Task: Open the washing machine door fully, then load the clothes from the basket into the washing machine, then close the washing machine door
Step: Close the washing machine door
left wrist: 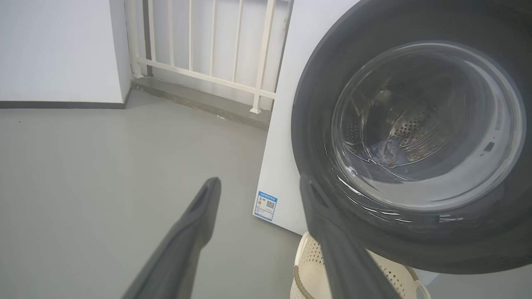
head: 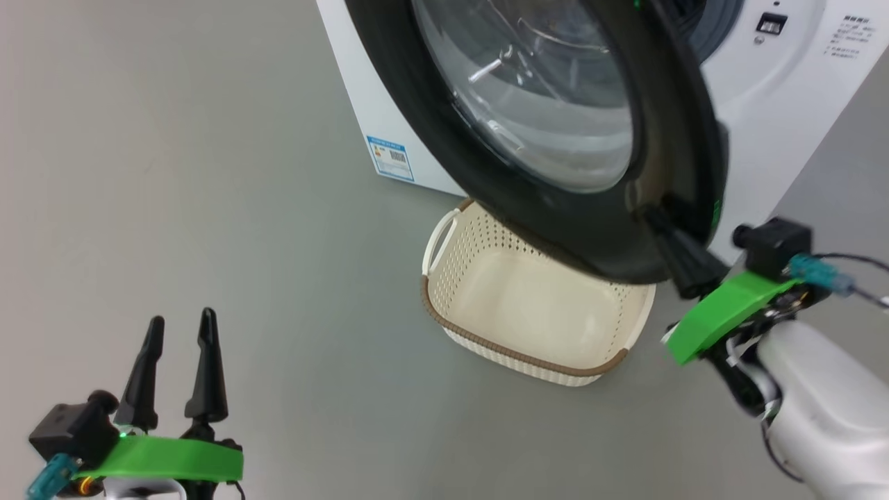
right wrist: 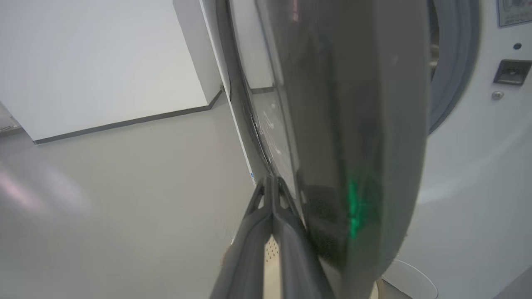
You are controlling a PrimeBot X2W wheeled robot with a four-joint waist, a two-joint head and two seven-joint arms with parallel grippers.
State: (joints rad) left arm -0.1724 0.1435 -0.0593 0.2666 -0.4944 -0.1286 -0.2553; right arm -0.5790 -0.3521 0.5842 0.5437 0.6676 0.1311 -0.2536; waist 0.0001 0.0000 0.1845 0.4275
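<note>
Door [head: 667, 139] hides basket's [head: 479, 250] far rim — clothes [left wrist: 384, 151] dim behind glass. Right gripper [right wrist: 271, 182] closed at door edge; left gripper [head: 182, 318] wide, empty.

The basket [head: 479, 243] stands before the washing machine [head: 764, 139], under its door [head: 684, 139].

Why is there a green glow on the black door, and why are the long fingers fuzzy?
Right wrist view: the glossy washing machine door mirrors something green nearby. Left wrist view: the left tool sits very near the lens, so it looks soft.
</note>
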